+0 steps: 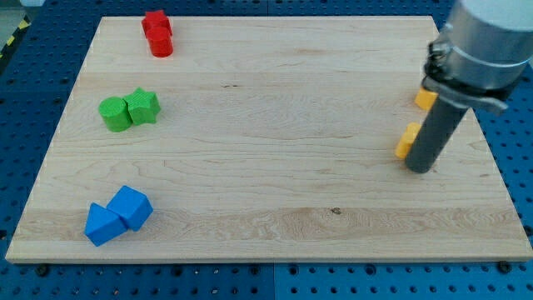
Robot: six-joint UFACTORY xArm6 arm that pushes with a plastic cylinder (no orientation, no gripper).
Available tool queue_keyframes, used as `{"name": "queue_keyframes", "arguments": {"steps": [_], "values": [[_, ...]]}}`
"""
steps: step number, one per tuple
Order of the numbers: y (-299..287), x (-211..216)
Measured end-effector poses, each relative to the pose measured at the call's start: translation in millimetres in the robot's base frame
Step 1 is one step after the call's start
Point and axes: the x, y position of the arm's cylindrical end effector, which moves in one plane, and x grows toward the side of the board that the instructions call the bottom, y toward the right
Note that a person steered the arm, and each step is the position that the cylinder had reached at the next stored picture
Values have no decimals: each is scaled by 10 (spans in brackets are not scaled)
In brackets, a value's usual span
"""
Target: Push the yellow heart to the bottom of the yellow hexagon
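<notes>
Two yellow blocks sit near the board's right edge, both partly hidden by the arm, so I cannot tell which is the heart and which the hexagon. One yellow block [407, 140] lies against the rod's left side. The other yellow block [425, 99] is above it, behind the rod's upper part. My tip [420, 169] rests on the board just below and right of the lower yellow block, touching or nearly touching it.
Two red blocks [157, 33] sit together at the top left. A green round block [115, 114] and a green star-like block [143, 107] sit at the left. Two blue blocks [103, 224] [131, 207] lie at the bottom left. The wooden board's right edge [491, 158] is close to the tip.
</notes>
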Motion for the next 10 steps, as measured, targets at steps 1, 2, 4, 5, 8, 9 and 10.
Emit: {"name": "queue_keyframes", "arguments": {"steps": [1, 2, 4, 5, 8, 9, 10], "values": [[44, -30], [-357, -27], [-530, -532], [-447, -525], [-142, -219], [-75, -384], [-76, -392]]}}
